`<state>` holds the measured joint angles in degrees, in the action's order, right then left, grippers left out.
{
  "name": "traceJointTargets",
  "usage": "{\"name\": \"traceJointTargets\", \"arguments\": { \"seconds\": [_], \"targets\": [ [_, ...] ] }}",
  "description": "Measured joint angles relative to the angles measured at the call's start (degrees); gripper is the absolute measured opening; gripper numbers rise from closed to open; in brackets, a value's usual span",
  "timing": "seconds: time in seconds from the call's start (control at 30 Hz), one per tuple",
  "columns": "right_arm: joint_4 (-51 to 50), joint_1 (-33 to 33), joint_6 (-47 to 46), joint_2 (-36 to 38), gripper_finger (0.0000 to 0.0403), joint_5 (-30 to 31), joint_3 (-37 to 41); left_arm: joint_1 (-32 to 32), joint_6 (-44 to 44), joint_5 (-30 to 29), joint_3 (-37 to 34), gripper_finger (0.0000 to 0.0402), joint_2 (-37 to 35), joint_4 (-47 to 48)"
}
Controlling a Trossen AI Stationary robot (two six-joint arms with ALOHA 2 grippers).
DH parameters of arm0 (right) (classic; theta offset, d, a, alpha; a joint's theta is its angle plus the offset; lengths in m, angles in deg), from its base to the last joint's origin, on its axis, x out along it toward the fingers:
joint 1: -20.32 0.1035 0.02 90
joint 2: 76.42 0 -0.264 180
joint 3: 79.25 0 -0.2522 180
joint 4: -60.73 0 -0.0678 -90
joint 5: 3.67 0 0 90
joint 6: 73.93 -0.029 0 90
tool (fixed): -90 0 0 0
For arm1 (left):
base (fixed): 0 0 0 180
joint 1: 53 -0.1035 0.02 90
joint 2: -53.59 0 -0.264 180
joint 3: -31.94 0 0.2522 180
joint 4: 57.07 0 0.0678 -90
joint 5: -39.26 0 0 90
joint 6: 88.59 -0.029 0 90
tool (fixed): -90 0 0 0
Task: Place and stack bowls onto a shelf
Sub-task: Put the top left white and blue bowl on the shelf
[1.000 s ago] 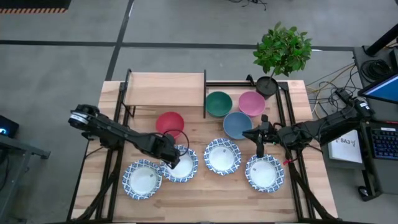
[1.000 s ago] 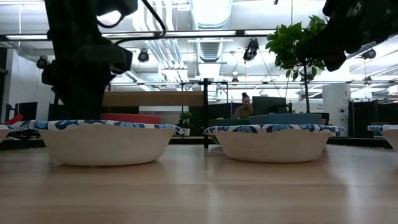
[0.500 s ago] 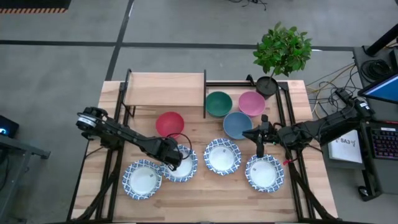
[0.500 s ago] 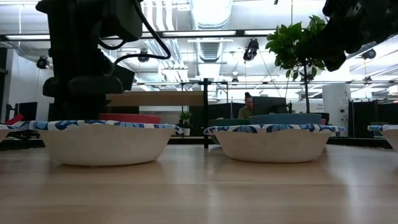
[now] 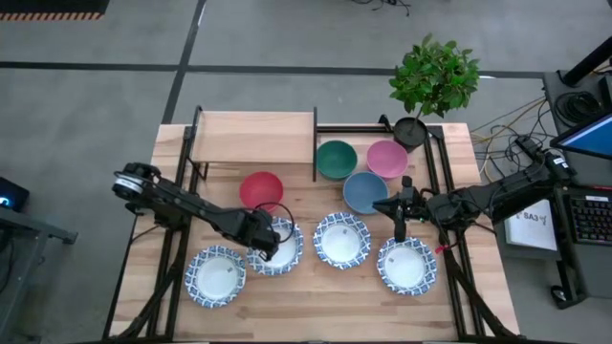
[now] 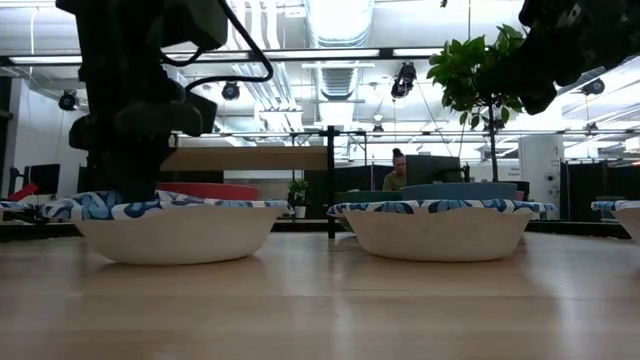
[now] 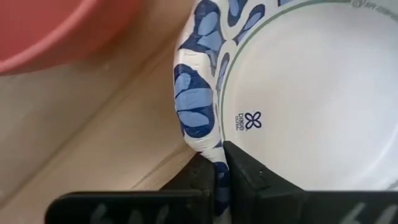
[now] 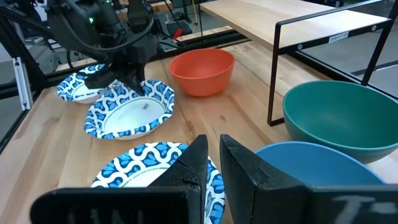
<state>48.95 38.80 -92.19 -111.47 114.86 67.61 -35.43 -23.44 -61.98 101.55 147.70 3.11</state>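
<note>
Several white bowls with blue rims sit along the near half of the table. My left gripper (image 5: 262,241) is shut on the second from the left (image 5: 279,247), beside the leftmost one (image 5: 216,276). Red (image 5: 261,189), green (image 5: 337,159), pink (image 5: 387,158) and blue (image 5: 365,191) bowls stand farther back. The shelf (image 5: 253,136) stands at the far left with a bare top. My right gripper (image 5: 400,227) hangs shut, holding nothing, between the blue bowl and the rightmost white bowl (image 5: 406,265). My left gripper pinches the white bowl's patterned rim (image 7: 210,148) on the bowl's left side, with one finger (image 7: 249,174) inside the bowl and the other outside. The fingers come slanting down from the table's left. The held side (image 6: 100,205) is raised and the bowl tilts, its base on the table.
A potted plant (image 5: 432,78) in a black pot stands at the far right corner. A black frame post (image 5: 315,143) ends the shelf next to the green bowl. A middle white bowl (image 5: 341,239) sits between the two grippers. Bare wood lies along the near edge.
My left gripper has shut on the left rim of the white bowl and taken hold. The gripped side of the bowl has tipped up a little, while its base stays on the table.
</note>
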Motion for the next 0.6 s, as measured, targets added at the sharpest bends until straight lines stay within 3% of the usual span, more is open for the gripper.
{"name": "traceJointTargets", "arguments": {
  "seconds": [0.3,0.47,0.6],
  "targets": [
    [0.0,0.0,-0.1,0.0,0.0031,0.0,0.0,-0.3,-7.2,-0.2,7.1,0.0000,-5.7,3.7],
    [0.0,0.0,0.0,0.0,0.0031,0.0,0.0,-3.3,-14.6,-0.6,16.0,0.0000,-9.4,13.1],
    [0.0,0.0,-0.1,0.0,0.0031,0.0,0.0,-8.2,-20.9,-4.9,23.9,0.0000,-11.1,21.8]
  ]
}}
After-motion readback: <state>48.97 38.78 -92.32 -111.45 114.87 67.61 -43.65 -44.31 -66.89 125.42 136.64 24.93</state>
